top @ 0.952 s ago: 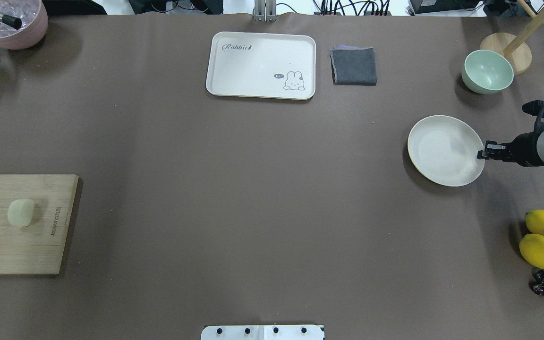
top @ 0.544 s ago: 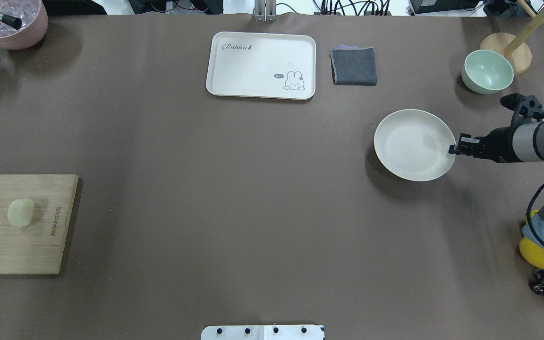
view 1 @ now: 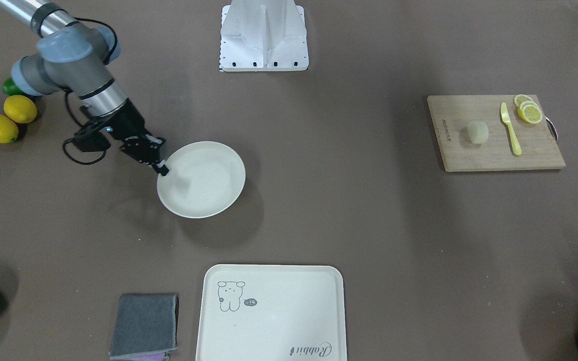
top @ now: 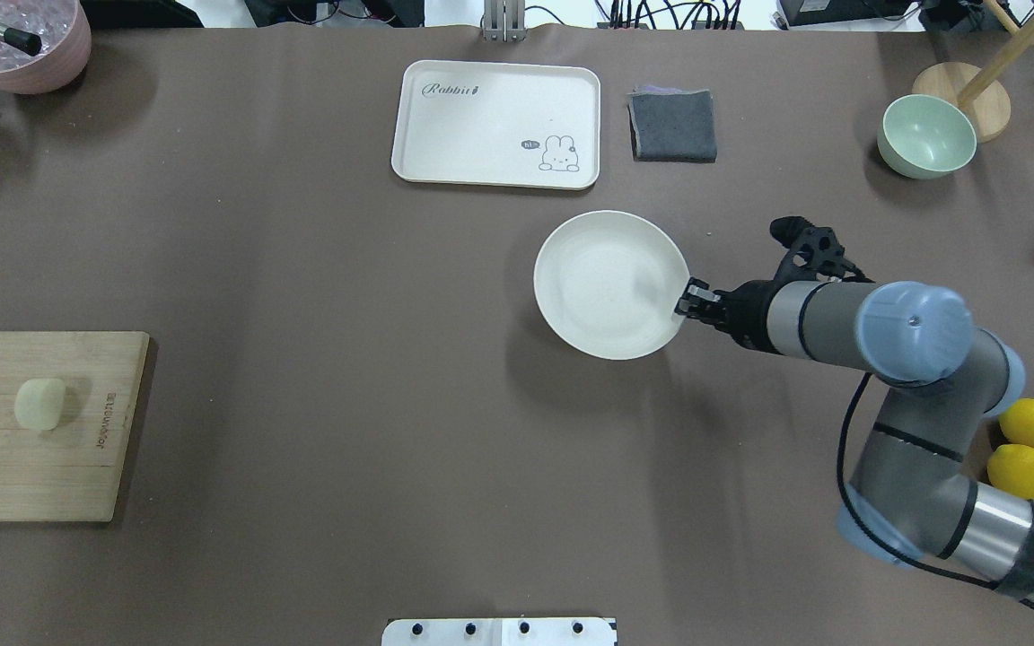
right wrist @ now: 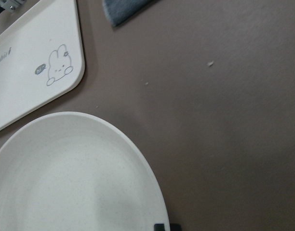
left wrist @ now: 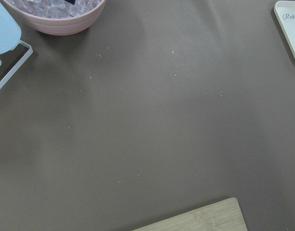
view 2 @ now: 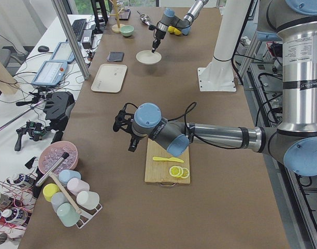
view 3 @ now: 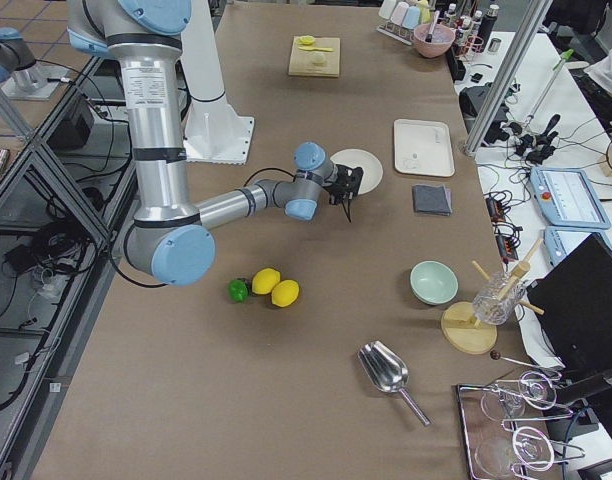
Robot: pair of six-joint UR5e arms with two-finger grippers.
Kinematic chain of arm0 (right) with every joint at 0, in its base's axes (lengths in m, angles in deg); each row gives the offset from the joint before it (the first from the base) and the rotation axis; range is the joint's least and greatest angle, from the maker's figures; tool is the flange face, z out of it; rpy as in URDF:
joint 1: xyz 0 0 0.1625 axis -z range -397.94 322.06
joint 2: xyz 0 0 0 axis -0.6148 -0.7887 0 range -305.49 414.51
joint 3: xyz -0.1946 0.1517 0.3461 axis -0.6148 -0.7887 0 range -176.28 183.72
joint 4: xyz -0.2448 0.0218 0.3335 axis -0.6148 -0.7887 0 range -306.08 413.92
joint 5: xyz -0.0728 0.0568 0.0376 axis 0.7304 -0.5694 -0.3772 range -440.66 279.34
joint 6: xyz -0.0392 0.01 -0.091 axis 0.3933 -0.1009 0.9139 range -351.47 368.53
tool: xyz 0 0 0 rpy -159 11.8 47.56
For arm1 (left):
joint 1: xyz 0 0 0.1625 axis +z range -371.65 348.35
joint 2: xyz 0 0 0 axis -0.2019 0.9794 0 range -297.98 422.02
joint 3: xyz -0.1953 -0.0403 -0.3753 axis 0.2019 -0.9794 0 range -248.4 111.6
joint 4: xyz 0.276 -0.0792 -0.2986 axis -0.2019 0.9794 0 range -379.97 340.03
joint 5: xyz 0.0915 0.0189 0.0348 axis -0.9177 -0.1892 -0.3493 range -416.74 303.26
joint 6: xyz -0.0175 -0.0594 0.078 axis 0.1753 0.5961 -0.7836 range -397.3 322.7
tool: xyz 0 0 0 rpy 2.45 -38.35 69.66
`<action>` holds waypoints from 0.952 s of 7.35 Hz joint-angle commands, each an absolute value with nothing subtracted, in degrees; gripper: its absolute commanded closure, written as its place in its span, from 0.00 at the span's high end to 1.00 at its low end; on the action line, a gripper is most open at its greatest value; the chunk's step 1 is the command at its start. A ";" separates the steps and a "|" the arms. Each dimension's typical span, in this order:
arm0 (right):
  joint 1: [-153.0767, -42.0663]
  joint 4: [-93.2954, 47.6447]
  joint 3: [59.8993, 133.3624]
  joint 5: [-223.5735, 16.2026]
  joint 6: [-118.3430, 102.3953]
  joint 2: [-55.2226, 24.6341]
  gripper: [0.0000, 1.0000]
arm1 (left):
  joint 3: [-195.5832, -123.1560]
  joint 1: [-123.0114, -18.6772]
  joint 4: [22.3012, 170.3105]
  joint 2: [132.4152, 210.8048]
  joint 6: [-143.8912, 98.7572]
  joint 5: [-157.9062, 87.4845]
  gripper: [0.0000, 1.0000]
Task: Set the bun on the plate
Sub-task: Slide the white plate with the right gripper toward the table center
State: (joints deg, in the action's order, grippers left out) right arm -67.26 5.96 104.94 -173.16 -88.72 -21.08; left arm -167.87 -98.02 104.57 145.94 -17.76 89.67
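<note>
The bun (top: 39, 403) is a small pale lump lying on the wooden cutting board (top: 50, 467) at the table's left edge, also seen in the front view (view 1: 477, 133). The round cream plate (top: 607, 278) is near the table's middle, in front of the tray, and holds nothing. My right gripper (top: 686, 301) is shut on the plate's right rim (view 1: 168, 193); the right wrist view shows the plate (right wrist: 65, 183) close below. My left gripper (view 2: 131, 144) hovers beside the board, far from the plate; it is open.
A yellow knife (view 1: 510, 128) and lemon slices (view 1: 529, 111) share the board. The rectangular tray (top: 445, 135) and a grey cloth (top: 672, 126) lie behind the plate. A green bowl (top: 925, 136) stands back right, lemons (top: 1029, 449) front right, a pink bowl (top: 19, 63) back left.
My right arm has carried the plate from the table's right side leftwards to the middle, still gripped at its rim. The bun and board have not moved.
</note>
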 commanded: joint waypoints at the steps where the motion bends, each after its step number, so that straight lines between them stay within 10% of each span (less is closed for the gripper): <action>1: -56.88 -13.08 107.00 -164.73 -94.38 -8.38 0.00 | -167.89 -97.96 104.57 145.95 -17.70 89.68 0.97; 3: -51.49 -15.60 104.55 -159.60 -96.41 -3.86 0.00 | -167.89 -97.96 104.57 145.95 -17.61 89.68 0.97; 4: -51.39 -15.77 103.93 -159.24 -95.72 -4.19 0.97 | -167.81 -97.96 104.57 145.95 -17.61 89.68 0.97; 7: -56.72 -15.86 104.88 -159.31 -90.99 -4.46 1.00 | -167.72 -97.96 104.48 145.95 -17.52 89.68 0.97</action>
State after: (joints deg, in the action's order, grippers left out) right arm -53.69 -15.76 104.13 -158.50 -93.78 -4.27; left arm -167.76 -97.96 104.55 145.95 -17.59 89.70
